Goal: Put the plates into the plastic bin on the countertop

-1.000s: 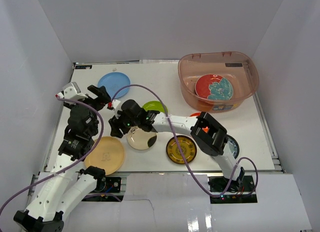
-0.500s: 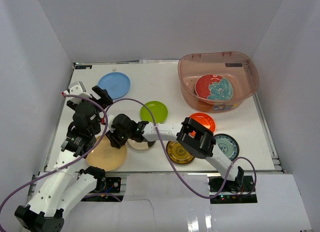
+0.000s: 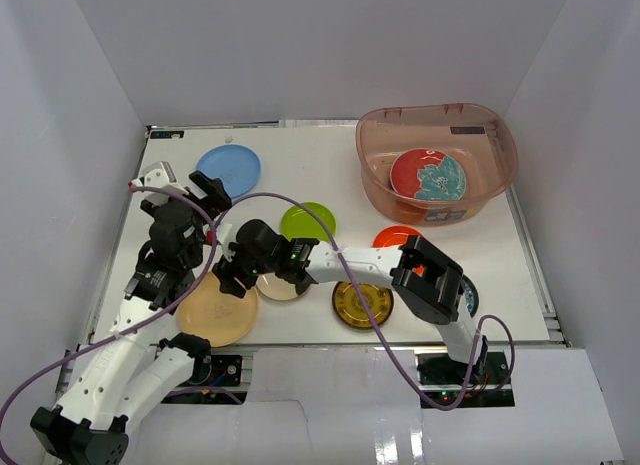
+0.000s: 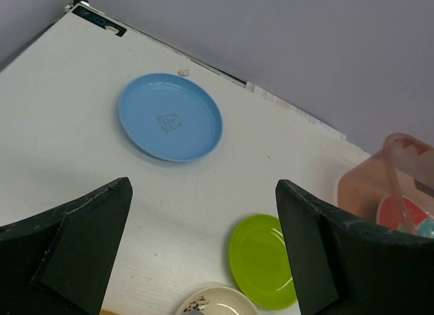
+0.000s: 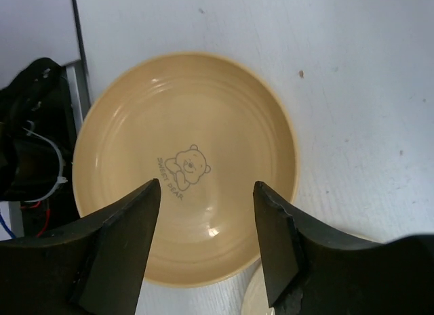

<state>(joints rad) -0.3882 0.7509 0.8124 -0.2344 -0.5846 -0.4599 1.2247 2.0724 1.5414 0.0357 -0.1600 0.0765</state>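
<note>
The plastic bin (image 3: pixel 437 160) stands at the back right of the countertop (image 3: pixel 310 160) and holds the red plate with teal flowers (image 3: pixel 428 175). The light blue plate (image 3: pixel 228 170) (image 4: pixel 170 116), lime green plate (image 3: pixel 307 222) (image 4: pixel 263 261), amber plate (image 3: pixel 362 303) and tan plate (image 3: pixel 215 310) (image 5: pixel 186 166) lie on the countertop. My right gripper (image 3: pixel 232 273) (image 5: pixel 207 206) hovers open over the tan plate, beside the half-hidden cream plate (image 3: pixel 280 287) (image 4: pixel 217 303). My left gripper (image 3: pixel 205 200) (image 4: pixel 203 247) is wide open and empty above the left side, between the blue and tan plates.
An orange-red plate (image 3: pixel 398 235) and a white-blue patterned plate (image 3: pixel 468 297) lie mostly hidden under my right arm. The metal frame (image 3: pixel 535 255) edges the countertop, and white walls close in on three sides. Purple cables loop over both arms.
My right gripper has come slightly forward over the tan plate. The left gripper shifted slightly right. No plate has visibly moved.
</note>
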